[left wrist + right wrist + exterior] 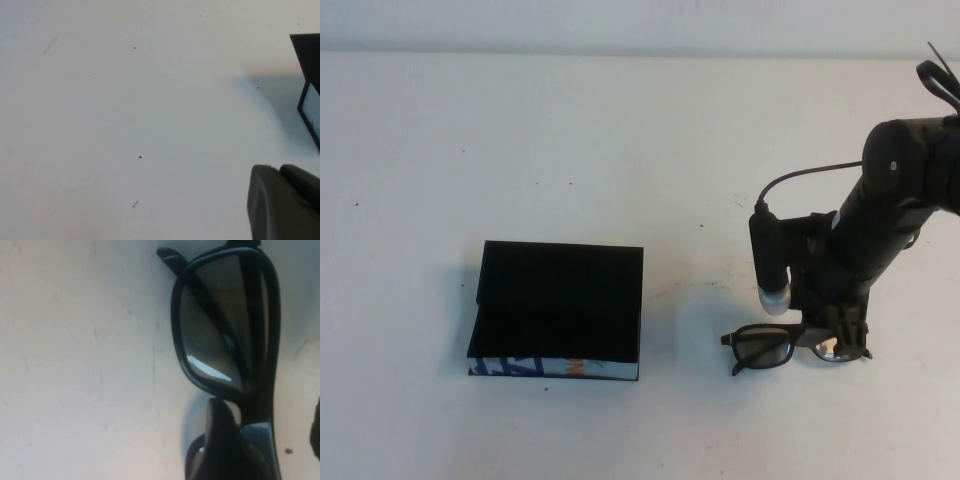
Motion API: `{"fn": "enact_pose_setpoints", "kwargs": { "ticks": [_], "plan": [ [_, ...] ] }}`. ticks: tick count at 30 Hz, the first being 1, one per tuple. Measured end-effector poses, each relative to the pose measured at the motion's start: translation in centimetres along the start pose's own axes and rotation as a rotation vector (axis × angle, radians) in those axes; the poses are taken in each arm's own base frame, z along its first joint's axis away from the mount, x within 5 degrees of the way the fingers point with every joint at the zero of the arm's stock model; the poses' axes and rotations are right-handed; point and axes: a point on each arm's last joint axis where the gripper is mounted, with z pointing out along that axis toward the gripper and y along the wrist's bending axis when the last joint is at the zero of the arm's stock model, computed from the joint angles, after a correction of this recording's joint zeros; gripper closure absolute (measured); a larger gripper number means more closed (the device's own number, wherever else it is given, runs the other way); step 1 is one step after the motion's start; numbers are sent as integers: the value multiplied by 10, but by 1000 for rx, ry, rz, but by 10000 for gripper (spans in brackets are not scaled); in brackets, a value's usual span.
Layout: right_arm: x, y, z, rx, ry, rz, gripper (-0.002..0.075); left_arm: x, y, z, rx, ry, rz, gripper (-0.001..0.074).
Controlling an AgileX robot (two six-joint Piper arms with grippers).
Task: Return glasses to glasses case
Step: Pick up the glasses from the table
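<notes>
The glasses [765, 346] lay on the table [620, 130], well to the right of the case [558, 305]. The right gripper [845, 340] stood down over their right half, hiding that lens; its wrist view showed one finger [222, 440] at the bridge, jaws apart. The left gripper [282, 202] appeared only in its own wrist view, cut off beside the case's edge; it was shut and empty.
</notes>
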Motion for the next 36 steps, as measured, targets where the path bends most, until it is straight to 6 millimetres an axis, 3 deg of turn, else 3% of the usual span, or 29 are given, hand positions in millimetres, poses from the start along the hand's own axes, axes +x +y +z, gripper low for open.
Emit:
{"fn": "enact_pose_setpoints", "kwargs": {
  "ticks": [11,24,31,36],
  "plan": [
    [2,-2,15,-39,19,-9,394,0,0,0,0,0,0,739],
    [3,-3,16,-39,27,-16,403,0,0,0,0,0,0,739],
    [3,-3,16,-38,32,-20,479,0,0,0,0,0,0,739],
    [3,-3,16,-40,33,-21,491,0,0,0,0,0,0,739]
  ]
}}
